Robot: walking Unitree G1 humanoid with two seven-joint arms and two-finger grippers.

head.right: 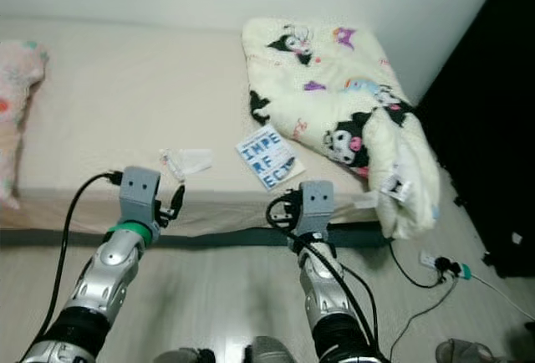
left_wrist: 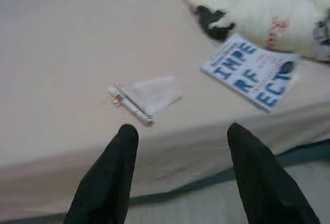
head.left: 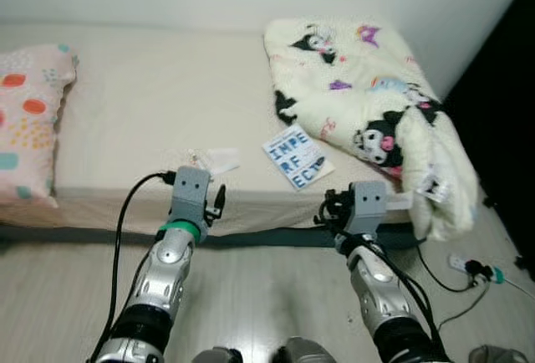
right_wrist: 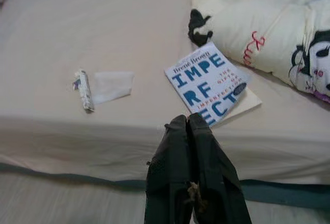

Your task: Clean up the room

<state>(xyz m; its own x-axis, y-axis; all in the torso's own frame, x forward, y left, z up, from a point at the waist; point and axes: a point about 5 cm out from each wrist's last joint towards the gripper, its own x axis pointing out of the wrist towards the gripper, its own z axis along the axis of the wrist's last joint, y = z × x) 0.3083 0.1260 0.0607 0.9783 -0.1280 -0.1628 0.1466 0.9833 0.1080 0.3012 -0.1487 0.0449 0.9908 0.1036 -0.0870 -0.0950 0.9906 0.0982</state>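
The left pincer point(left_wrist: 180, 175) stood spread at the lower centre of the left wrist view, its two black fingers parted and empty, aimed at a small clear wrapper point(left_wrist: 147, 96) lying near the bed's front edge. The right pincer point(right_wrist: 192, 170), fingers pressed together and holding nothing, hovered at the lower middle of its view just short of the mattress edge, pointing at a white-and-blue book point(right_wrist: 210, 83). That book lay at the frame's centre, touching a rumpled cartoon-print blanket point(head.left: 368, 104) heaped at the upper right and spilling over the bed's point(head.left: 142, 95) corner. A spotted pillow point(head.left: 29, 120) sat at far left; a cable point(head.left: 468, 269) trailed across the floor at lower right. The flimsy wrapper would likely slide or crumple under a shallow pinch, and a step rightward risked snagging that cable.
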